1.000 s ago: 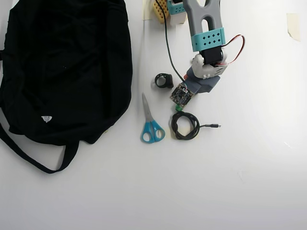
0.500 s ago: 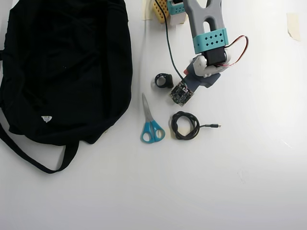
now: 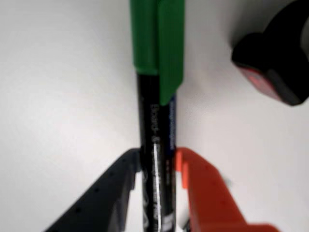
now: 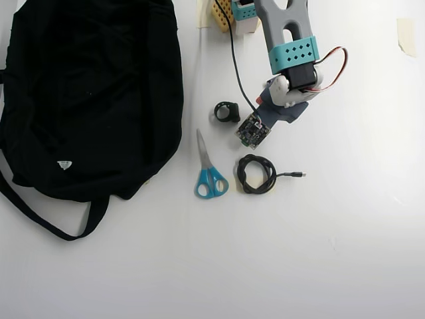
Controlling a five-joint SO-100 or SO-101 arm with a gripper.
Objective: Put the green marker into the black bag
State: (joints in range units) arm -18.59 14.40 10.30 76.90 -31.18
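In the wrist view my gripper (image 3: 158, 160) is shut on the green marker (image 3: 155, 121). Its black finger (image 3: 126, 169) and orange finger (image 3: 189, 169) press the black printed barrel from both sides. The bright green cap (image 3: 158, 38) points away toward the top of that view, over the white table. In the overhead view the marker is almost hidden under the arm's wrist (image 4: 279, 106) and its camera board (image 4: 254, 129). The black bag (image 4: 86, 100) lies at the left of the overhead view, well apart from the arm, with its strap (image 4: 46, 219) trailing toward the front.
Blue-handled scissors (image 4: 209, 171) and a coiled black cable (image 4: 256, 174) lie just in front of the wrist. A small black ring-shaped object (image 4: 227, 111) sits to its left; in the wrist view this black and red object (image 3: 275, 63) lies right of the cap.
The wrist has shifted slightly back and to the right in the overhead view. The small green end that showed below the camera board a second ago now barely shows.
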